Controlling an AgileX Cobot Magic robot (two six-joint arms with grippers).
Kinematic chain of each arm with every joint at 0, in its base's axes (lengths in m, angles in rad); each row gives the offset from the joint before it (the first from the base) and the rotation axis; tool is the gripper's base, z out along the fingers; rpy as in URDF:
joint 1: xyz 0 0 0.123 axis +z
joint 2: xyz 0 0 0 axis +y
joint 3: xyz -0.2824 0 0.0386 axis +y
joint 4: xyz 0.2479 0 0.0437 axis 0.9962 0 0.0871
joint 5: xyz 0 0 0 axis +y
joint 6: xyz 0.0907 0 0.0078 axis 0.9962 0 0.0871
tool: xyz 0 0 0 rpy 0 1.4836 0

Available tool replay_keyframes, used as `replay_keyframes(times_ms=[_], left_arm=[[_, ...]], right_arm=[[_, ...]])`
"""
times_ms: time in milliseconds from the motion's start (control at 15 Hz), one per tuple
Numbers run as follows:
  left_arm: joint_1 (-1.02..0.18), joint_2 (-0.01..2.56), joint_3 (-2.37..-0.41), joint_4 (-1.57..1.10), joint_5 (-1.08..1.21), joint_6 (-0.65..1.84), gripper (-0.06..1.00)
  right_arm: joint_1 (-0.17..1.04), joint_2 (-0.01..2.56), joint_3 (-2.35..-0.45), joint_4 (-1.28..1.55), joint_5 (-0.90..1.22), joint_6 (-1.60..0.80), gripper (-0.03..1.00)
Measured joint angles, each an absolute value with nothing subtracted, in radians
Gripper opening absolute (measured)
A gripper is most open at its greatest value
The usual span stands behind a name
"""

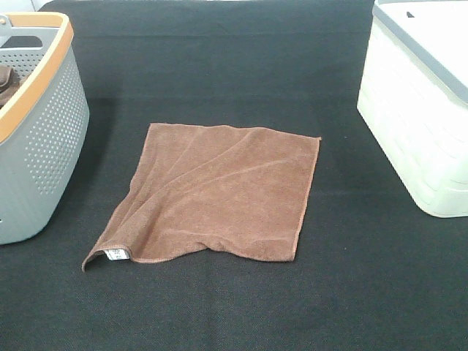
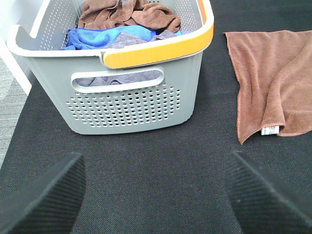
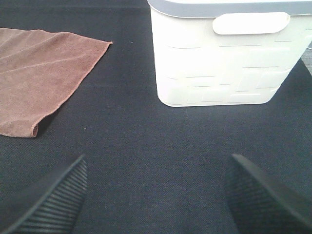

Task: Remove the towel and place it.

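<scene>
So the towel is lying spread out on the dark bench, roughly halfway between the grey basket with the orange rim and the white bin, touching neither. It's mostly flat with a few soft ridges, and the tag corner, on the basket side, is curled up a bit. Looks like light, floppy terry that'll drape and bunch the second you lift it, nothing fragile or slippery. I'd go for that raised tag corner or a stitched edge, since the flat middle gives nothing to bite. The left pincer is spread wide, empty, hanging in front of the basket, which has more cloths inside. The right pincer is spread too, holding nothing, facing the bin with the towel off to one side.
</scene>
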State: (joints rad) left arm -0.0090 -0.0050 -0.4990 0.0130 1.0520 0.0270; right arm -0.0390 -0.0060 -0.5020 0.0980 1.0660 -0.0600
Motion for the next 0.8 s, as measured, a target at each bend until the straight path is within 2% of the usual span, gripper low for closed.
replay_keyframes(times_ms=[800], left_arm=[[-0.009,-0.005,-0.499,0.013,1.052,0.027,0.76]], right_arm=[[-0.039,-0.006,-0.502,0.098,1.066,-0.060,0.74]])
